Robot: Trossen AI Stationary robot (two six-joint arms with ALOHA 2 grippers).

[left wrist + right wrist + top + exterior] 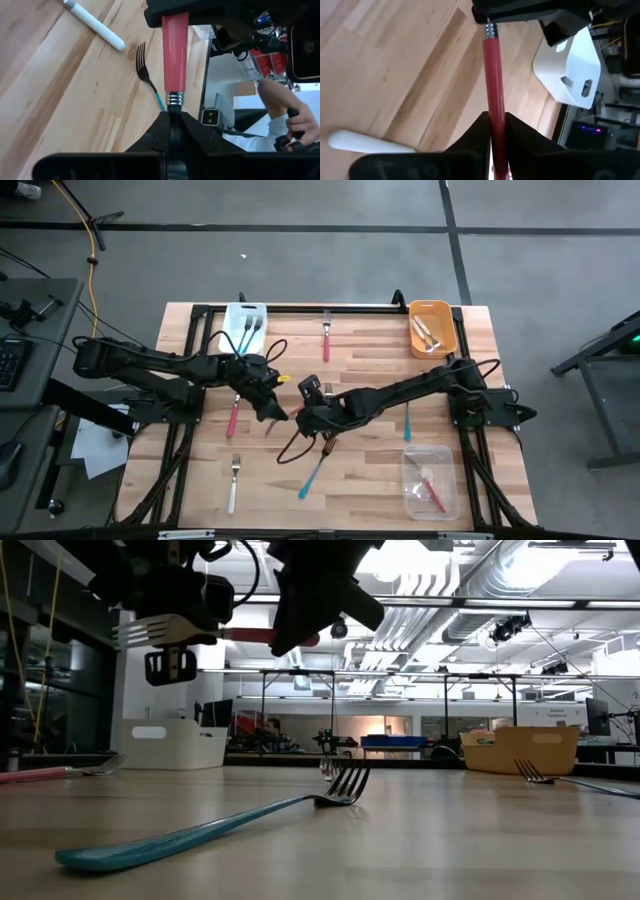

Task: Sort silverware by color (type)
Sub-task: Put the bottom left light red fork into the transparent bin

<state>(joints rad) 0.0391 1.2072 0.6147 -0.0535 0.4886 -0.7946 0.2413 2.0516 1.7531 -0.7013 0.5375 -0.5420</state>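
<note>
left gripper point(170, 131) and right gripper point(492, 131) both clamped on one red-handled fork point(493, 85) above table centre, teal fork point(200, 828) at 6 o'clock

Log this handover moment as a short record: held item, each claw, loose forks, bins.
held item: red-handled fork, in the air between both arms above mid-table
left claw: shut on the fork at its metal neck
right claw: shut on the fork's red handle
loose forks nearby: teal fork and white-handled fork lying on the table
bins: white bin, orange bin, clear bin, each holding forks
</note>
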